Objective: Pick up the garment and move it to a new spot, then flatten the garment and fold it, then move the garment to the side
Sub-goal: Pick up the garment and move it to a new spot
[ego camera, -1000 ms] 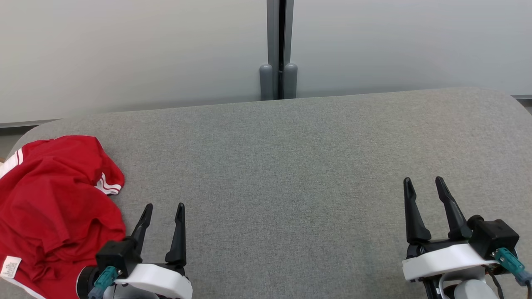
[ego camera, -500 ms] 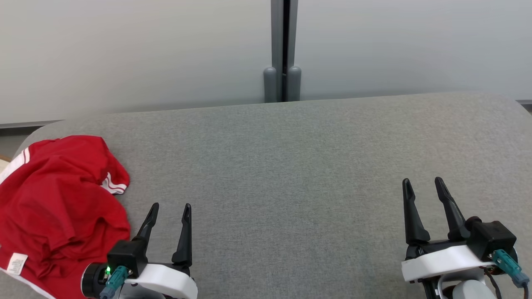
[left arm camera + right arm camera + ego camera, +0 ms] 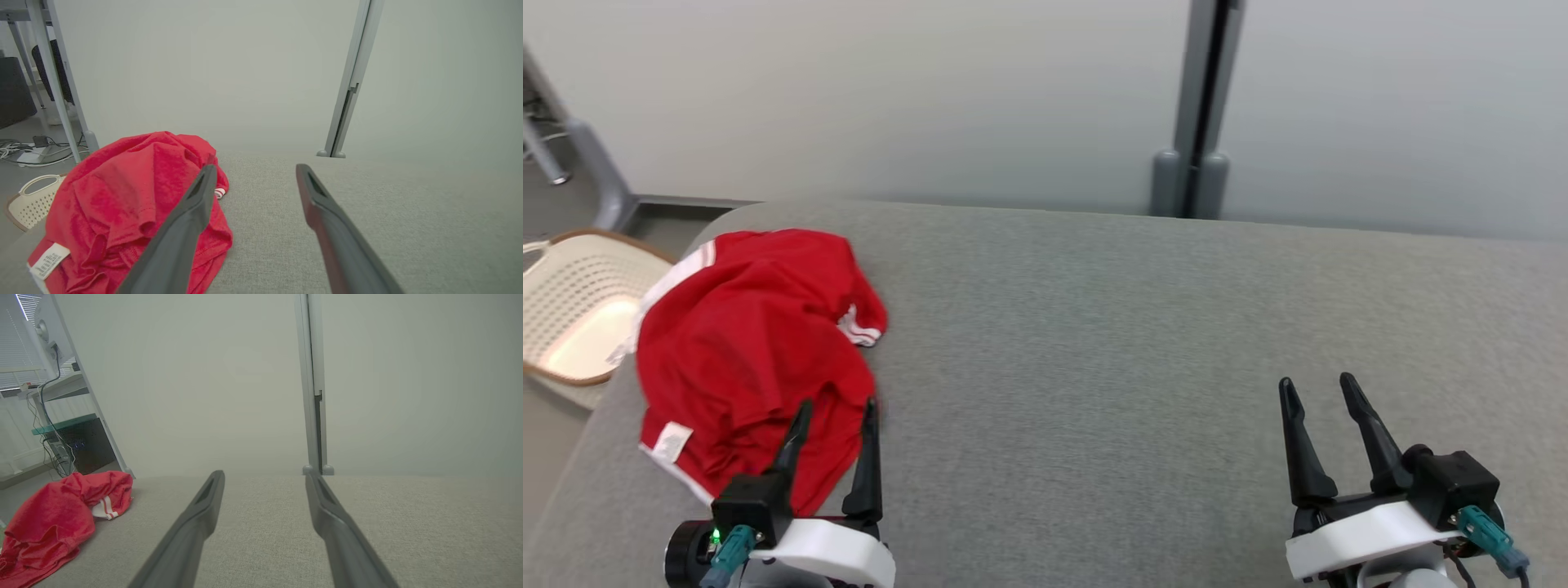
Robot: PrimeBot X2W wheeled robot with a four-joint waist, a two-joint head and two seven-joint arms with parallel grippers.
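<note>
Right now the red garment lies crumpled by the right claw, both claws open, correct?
No. The red garment lies crumpled by the left claw, not the right claw, which stands far across the gray table. Both claws are open. The head view shows this.

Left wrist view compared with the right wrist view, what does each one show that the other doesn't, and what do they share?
Left wrist view: the left gripper, open, a white care label and a cream basket. Right wrist view: the right gripper, open, window blinds and a green glass shelf. Shared: the crumpled red garment, the grey table and the partition post.
</note>
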